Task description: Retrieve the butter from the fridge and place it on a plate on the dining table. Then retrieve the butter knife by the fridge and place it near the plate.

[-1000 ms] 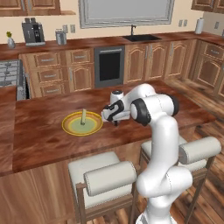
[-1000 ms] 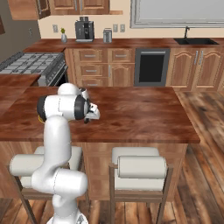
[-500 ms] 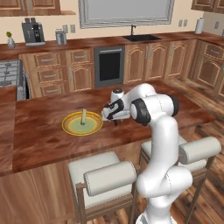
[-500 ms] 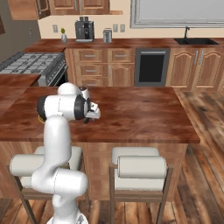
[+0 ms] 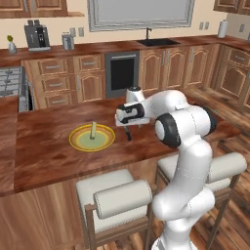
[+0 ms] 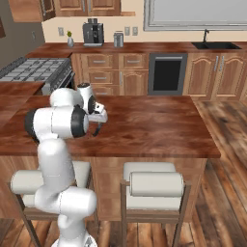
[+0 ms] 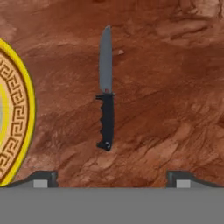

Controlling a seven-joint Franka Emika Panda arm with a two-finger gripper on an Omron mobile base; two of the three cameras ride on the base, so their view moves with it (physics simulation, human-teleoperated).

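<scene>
Yellow butter (image 5: 93,129) on plate (image 5: 78,142) | knife (image 7: 106,92) lies flat | tool (image 7: 111,177) spread

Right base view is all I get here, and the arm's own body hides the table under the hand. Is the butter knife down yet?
Observer: Yes. In the hand view the butter knife lies flat on the dining table, and the gripper above it is open with nothing between its fingertips.
Operator: Where is the plate from it?
Observer: The plate sits beside the knife with bare wood between them; its yellow rim does not touch the blade or the handle.
Operator: And the butter?
Observer: In the left base view the butter, a pale stick, stands up from the plate's green centre.
</scene>
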